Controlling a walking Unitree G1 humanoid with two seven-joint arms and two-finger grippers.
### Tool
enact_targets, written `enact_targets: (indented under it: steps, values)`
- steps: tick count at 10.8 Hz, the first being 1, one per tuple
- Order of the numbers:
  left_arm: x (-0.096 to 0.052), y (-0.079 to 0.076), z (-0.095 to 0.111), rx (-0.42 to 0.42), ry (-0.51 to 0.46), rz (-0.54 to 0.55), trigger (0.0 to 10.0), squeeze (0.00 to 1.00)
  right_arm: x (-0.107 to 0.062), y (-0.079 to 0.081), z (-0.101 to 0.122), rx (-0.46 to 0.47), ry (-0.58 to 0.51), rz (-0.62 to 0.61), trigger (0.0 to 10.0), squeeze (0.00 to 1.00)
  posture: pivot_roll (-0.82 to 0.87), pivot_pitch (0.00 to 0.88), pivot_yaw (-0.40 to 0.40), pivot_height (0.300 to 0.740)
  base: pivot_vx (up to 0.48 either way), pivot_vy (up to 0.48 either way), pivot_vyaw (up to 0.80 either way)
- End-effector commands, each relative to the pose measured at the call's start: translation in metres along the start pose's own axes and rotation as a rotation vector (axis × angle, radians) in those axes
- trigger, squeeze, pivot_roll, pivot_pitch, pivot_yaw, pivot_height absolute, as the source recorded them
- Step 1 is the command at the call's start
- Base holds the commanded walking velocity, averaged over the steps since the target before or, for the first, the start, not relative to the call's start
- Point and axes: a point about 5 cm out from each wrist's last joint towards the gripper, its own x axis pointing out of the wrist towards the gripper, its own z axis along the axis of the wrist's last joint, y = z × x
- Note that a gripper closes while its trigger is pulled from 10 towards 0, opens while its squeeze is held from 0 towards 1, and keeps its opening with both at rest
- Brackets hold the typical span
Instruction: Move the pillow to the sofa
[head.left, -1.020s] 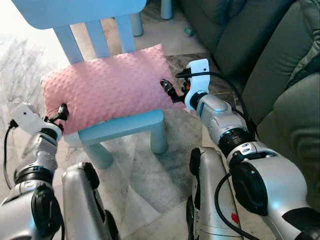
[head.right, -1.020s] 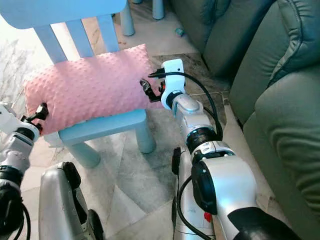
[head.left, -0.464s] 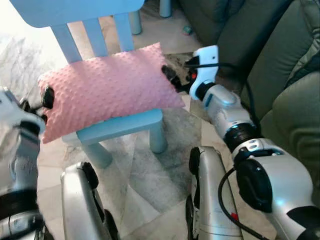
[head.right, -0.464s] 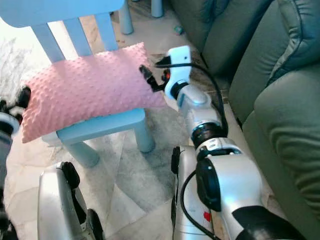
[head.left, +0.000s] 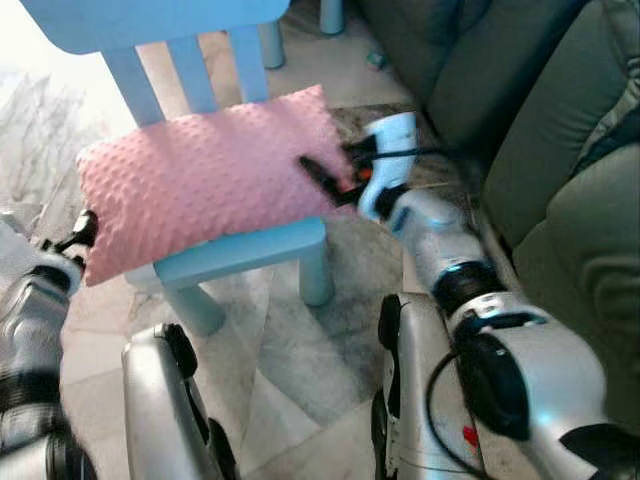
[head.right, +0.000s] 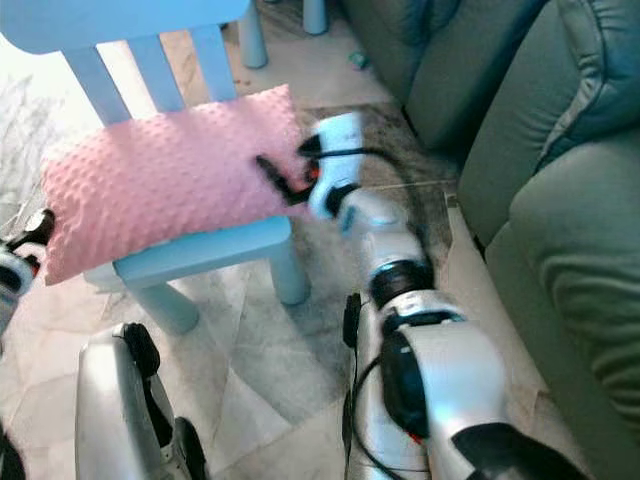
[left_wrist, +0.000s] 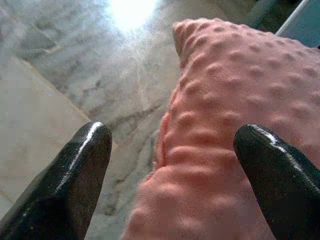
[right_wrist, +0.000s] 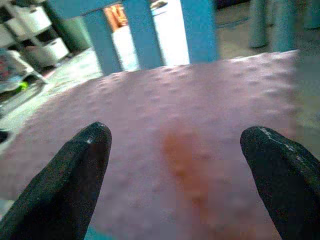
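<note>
The pink dotted pillow (head.left: 205, 180) lies flat on the small blue chair (head.left: 245, 252), long axis running across the seat. The right gripper (head.left: 318, 172) has swung in over its sofa-side end, fingers spread; the left gripper (left_wrist: 170, 165), also spread, now straddles the opposite corner, so a two-handed grasp looks imminent

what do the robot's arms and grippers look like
Both arms are silver metal with black rings at the joints. The right arm carries a white wrist block with a black cable looping off it. Each gripper, right gripper and left gripper, has two long glossy black fingers with rounded tips.
</note>
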Motion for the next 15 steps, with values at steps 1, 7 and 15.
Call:
enact_targets:
  steps: [1, 7, 15]
  values:
    - [0.002, 0.009, 0.002, -0.003, -0.004, 0.029, 10.0, 0.0, 0.004, 0.004, 0.002, -0.006, 0.004, 0.018, 10.0, 0.0, -0.18, 0.332, -0.024, 0.395, 0.0, 0.0, 0.0]
    - [0.021, -0.033, -0.031, -0.092, 0.117, -0.109, 10.0, 0.0, 0.014, 0.035, -0.04, 0.088, 0.137, -0.033, 10.0, 0.0, -0.18, 0.348, -0.036, 0.395, 0.0, 0.0, 0.0]
    - [0.017, -0.034, -0.051, -0.061, 0.175, -0.145, 0.0, 0.0, 0.022, 0.06, -0.048, 0.168, 0.125, 0.037, 0.0, 0.0, -0.18, 0.357, -0.035, 0.395, 0.0, 0.0, 0.0]
